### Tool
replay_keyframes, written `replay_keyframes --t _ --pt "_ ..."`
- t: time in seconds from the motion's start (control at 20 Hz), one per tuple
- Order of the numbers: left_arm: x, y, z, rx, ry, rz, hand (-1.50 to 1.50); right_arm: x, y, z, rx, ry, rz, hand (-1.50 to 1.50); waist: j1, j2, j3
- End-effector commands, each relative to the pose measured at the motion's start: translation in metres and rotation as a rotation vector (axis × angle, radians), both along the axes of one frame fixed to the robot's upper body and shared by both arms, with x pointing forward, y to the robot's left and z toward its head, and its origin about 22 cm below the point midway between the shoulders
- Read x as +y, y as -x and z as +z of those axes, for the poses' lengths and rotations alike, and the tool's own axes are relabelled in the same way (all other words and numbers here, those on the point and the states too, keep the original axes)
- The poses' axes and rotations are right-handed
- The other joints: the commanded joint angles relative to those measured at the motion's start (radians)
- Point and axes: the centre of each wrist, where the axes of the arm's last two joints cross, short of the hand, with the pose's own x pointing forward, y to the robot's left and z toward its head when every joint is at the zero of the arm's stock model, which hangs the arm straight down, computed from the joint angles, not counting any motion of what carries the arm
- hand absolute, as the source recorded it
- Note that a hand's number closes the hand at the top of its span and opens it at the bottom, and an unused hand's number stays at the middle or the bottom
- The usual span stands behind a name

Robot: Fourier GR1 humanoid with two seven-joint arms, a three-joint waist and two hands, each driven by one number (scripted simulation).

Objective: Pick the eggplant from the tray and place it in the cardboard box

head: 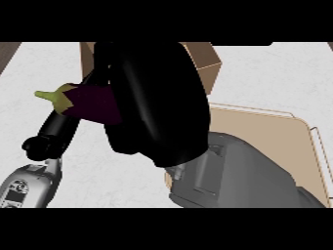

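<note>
In the head view, at the centre and close under the camera, the right hand (158, 107) fills much of the field as a large black mass, its grey forearm (248, 180) entering from the lower right. Its fingers are curled round the eggplant (91, 103), which shows at the hand's left edge. The right portion of the purple body is hidden behind the hand. The eggplant's long axis runs nearly across the view, tilted slightly from upper left to lower right. The green stem end (52, 95) points to the view's left and the covered blunt end faces right. The eggplant is clear of the tray (299, 146), which lies well apart at the right, tan with a thin raised rim. It appears just below the near edge of the cardboard box (206, 66), whose brown walls show at the top on either side of the hand. Whether it is over the box opening cannot be told. At the lower left the left hand (52, 131) rises from its grey forearm (25, 188), fingers straight and pressed together, slanting up and right toward the eggplant. Contact between them cannot be confirmed. The pale counter (25, 78) shows around both arms.
</note>
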Motion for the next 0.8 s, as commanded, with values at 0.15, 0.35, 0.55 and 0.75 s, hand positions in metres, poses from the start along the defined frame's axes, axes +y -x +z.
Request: replay_keyframes --t 0.15,0.35,0.55,0.75 --pt "-0.023 0.009 -0.035 0.167 0.021 -0.071 0.00 0.006 -0.049 0.002 0.012 -0.037 -0.051 1.50 0.002 0.016 -0.010" --pt "-0.016 0.007 -0.040 0.187 0.009 -0.054 0.00 0.009 -0.063 -0.018 -0.004 0.020 -0.089 1.50 -0.006 0.016 -0.010" --pt "-0.010 0.008 -0.038 0.164 0.006 -0.051 0.00 0.024 -0.087 -0.014 -0.017 0.078 -0.114 1.50 0.014 0.019 -0.011" --pt "-0.030 0.008 -0.026 0.162 0.016 -0.081 0.00 0.020 -0.110 -0.044 0.018 0.121 -0.119 1.50 0.019 0.020 -0.010"
